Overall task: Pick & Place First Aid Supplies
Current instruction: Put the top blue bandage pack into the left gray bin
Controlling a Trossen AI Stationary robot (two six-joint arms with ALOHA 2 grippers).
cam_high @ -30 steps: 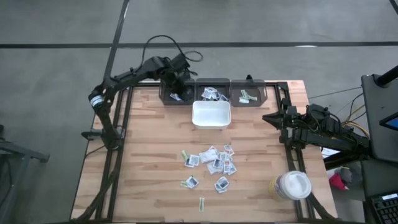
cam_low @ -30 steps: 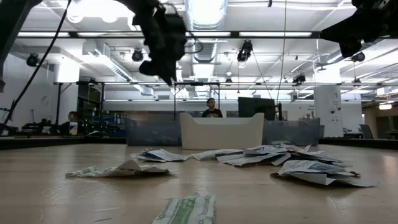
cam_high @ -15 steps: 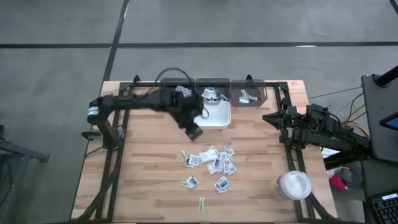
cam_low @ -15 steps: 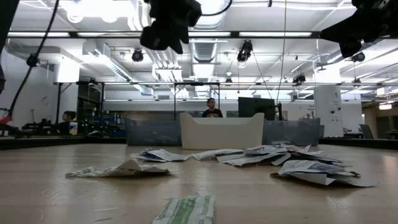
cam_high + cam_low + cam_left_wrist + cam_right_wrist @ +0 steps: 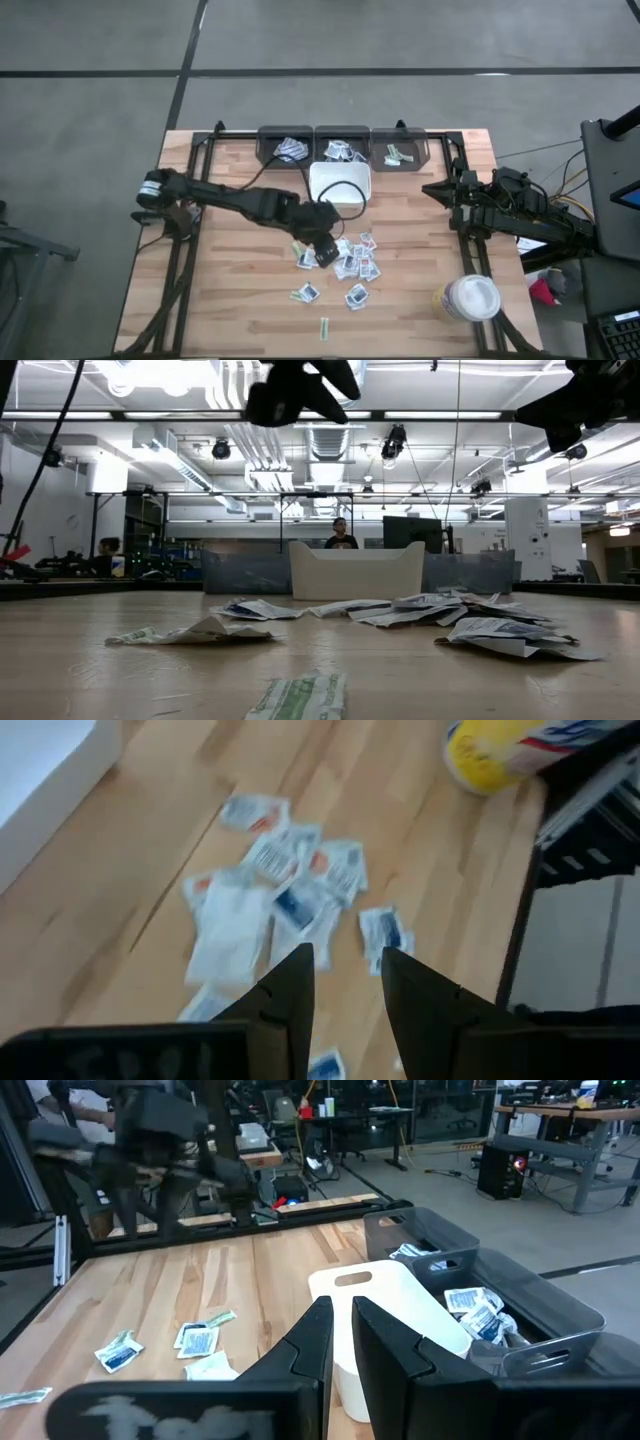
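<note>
First aid supplies [image 5: 345, 262], small flat white packets with blue and red print, lie scattered on the wooden tabletop [image 5: 220, 290] at centre frame, below the white square tray [image 5: 340, 184]. Left tool [image 5: 322, 247] hovers above the pile's left edge, fingers spread, empty. Right tool [image 5: 436, 190] waits at right edge, nearly pressed together.

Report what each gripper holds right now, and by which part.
Nothing is held. The left gripper hangs open and empty above the packets; the right gripper waits empty at the table's right edge, fingers nearly closed.
</note>
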